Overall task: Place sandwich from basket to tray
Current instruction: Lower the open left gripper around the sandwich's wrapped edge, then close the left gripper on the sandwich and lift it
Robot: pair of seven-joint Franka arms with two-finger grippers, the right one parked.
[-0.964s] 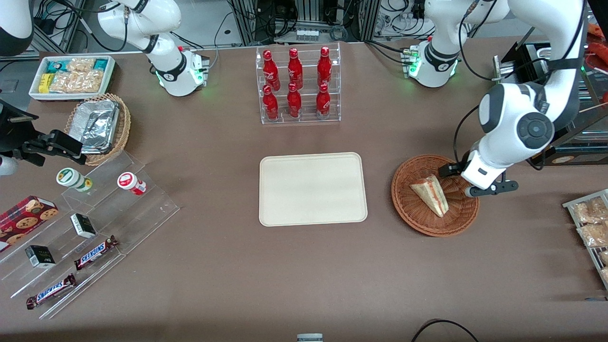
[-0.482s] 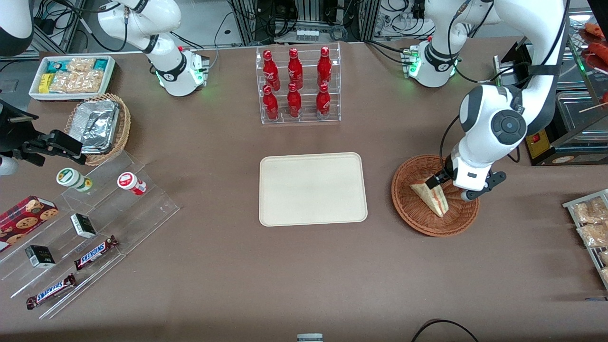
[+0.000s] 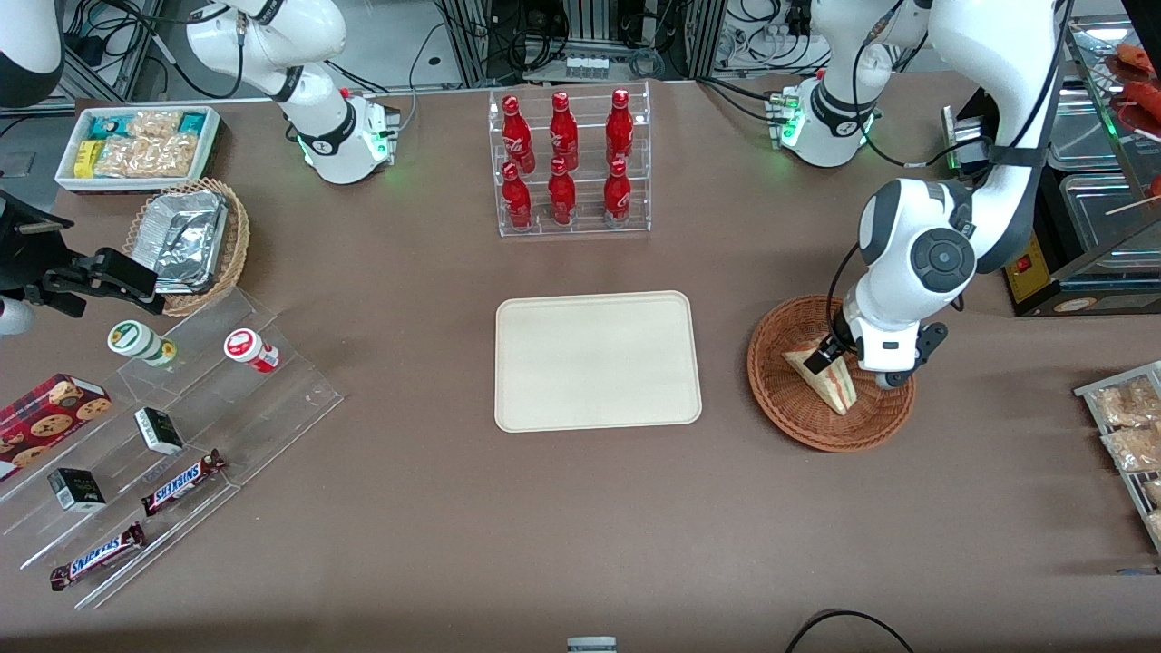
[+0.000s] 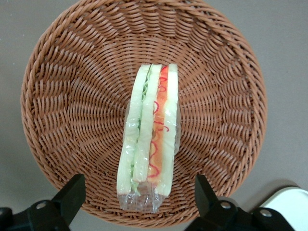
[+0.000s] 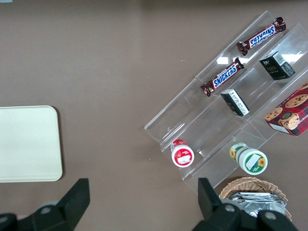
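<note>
The sandwich (image 3: 830, 383) is a wrapped white-bread wedge with orange-red and green filling, lying in the round reddish-brown wicker basket (image 3: 787, 404). In the left wrist view the sandwich (image 4: 149, 139) lies in the middle of the basket (image 4: 67, 110). My left gripper (image 3: 839, 358) hangs over the basket, just above the sandwich. Its fingers (image 4: 72, 195) stand wide open, one on each side of the sandwich's end, not touching it. The cream tray (image 3: 598, 359) lies bare beside the basket, toward the parked arm's end; it also shows in the right wrist view (image 5: 29, 144).
A clear rack of red bottles (image 3: 569, 163) stands farther from the front camera than the tray. Bagged snacks (image 3: 1125, 426) lie at the working arm's end. A foil-tray basket (image 3: 189, 240), a snack bin (image 3: 136, 145) and a clear stepped shelf (image 3: 163, 435) are at the parked arm's end.
My left gripper has moved from the basket's rim toward the parked arm's end, over the basket, and now hangs just above the sandwich. The sandwich has not moved.
</note>
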